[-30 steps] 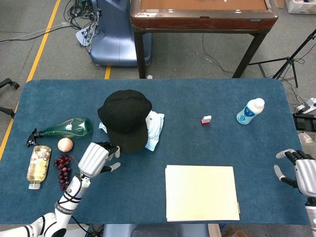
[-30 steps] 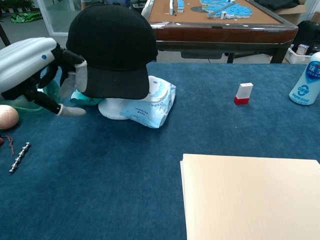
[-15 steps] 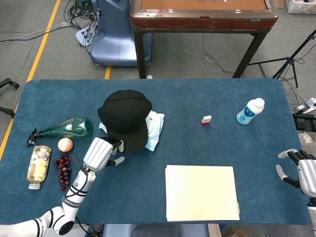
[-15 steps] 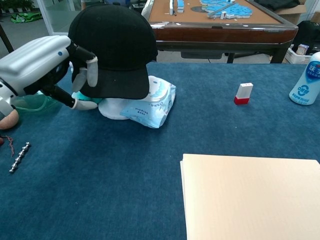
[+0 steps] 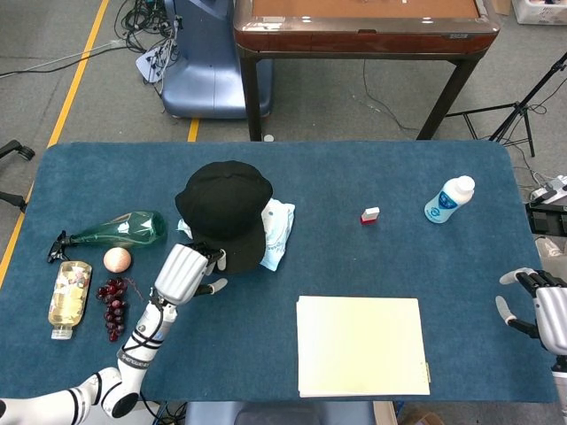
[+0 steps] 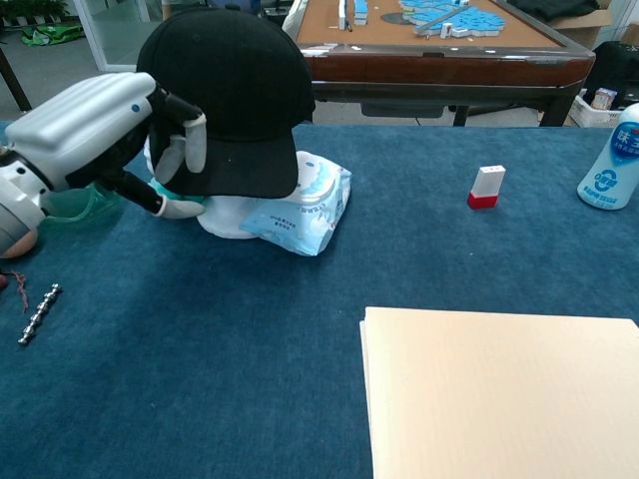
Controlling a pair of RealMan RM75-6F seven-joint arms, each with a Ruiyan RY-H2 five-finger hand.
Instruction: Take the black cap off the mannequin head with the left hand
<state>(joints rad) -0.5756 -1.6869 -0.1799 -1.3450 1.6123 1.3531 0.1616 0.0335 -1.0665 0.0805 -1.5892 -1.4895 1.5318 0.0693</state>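
The black cap [image 5: 224, 208] [image 6: 235, 90] sits on the white mannequin head [image 6: 225, 215], left of the table's middle, and hides most of the head. My left hand [image 5: 184, 273] [image 6: 100, 125] is at the cap's brim on its left front side. Its fingers [image 6: 190, 140] lie on top of the brim and its thumb [image 6: 180, 208] is short of the brim's edge, with a small gap still showing below the brim. My right hand [image 5: 536, 305] hangs off the table's right edge, fingers apart and empty.
A pack of wipes [image 5: 277, 232] leans against the head's right side. A green spray bottle [image 5: 120, 230], a peach [image 5: 117, 259], grapes [image 5: 112, 305] and a yellow bottle [image 5: 69, 297] lie at the left. A cream folder [image 5: 361, 343], small red-white box [image 5: 370, 215] and water bottle [image 5: 449, 199] are to the right.
My left hand has moved forward and right to the cap's brim; its fingers now lie over the brim's top and the thumb is still outside the brim's edge. The right hand is still.
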